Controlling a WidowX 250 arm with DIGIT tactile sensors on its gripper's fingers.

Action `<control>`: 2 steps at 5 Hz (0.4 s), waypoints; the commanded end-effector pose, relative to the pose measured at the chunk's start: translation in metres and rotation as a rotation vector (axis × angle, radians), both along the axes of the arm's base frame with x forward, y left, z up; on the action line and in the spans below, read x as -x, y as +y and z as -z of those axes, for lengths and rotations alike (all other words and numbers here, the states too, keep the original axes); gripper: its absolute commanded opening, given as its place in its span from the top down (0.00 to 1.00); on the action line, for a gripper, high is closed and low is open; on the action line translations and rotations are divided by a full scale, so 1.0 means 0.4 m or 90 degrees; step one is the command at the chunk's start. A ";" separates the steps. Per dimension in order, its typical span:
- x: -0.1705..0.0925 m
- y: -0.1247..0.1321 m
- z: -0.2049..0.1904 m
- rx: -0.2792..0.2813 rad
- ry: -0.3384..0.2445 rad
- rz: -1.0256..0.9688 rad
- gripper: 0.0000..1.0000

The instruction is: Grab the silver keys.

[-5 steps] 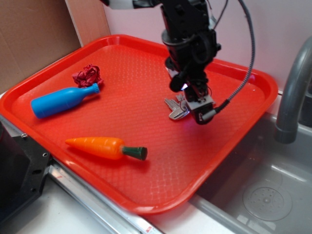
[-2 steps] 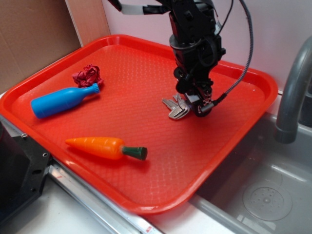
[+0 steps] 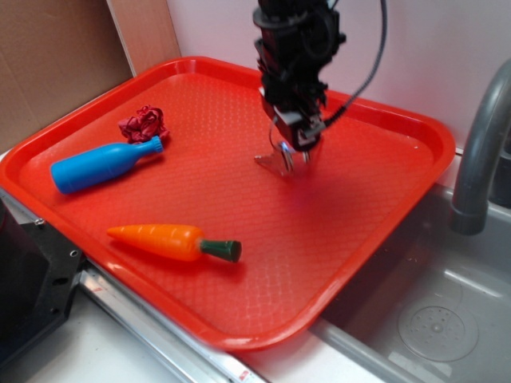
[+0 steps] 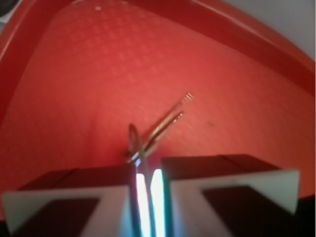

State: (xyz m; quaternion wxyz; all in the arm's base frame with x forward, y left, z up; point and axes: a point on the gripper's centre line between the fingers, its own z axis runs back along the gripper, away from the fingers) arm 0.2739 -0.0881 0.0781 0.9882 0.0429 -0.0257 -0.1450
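The silver keys (image 3: 279, 162) hang by their wire ring from my gripper (image 3: 295, 144), lifted above the middle of the red tray (image 3: 415, 191). In the wrist view the two jaws are pressed close with the thin ring (image 4: 134, 143) pinched between them, and the flat keys (image 4: 170, 121) dangle out ahead over the tray floor. My gripper (image 4: 147, 173) is shut on the keys. The arm rises from them toward the tray's back edge.
A blue bottle (image 3: 104, 165) and a crumpled red scrap (image 3: 144, 124) lie at the tray's left. An orange toy carrot (image 3: 172, 241) lies near the front. A grey faucet (image 3: 479, 159) and sink basin (image 3: 435, 327) stand to the right; cardboard (image 3: 56, 64) at back left.
My gripper closed on the keys, then rose and shifted left and back; the keys left the tray floor and now hang from the jaws.
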 end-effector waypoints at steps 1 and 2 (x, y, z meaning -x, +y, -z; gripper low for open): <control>0.079 0.065 -0.208 -0.002 0.001 -0.149 1.00; 0.146 0.114 -0.261 0.008 0.009 -0.208 1.00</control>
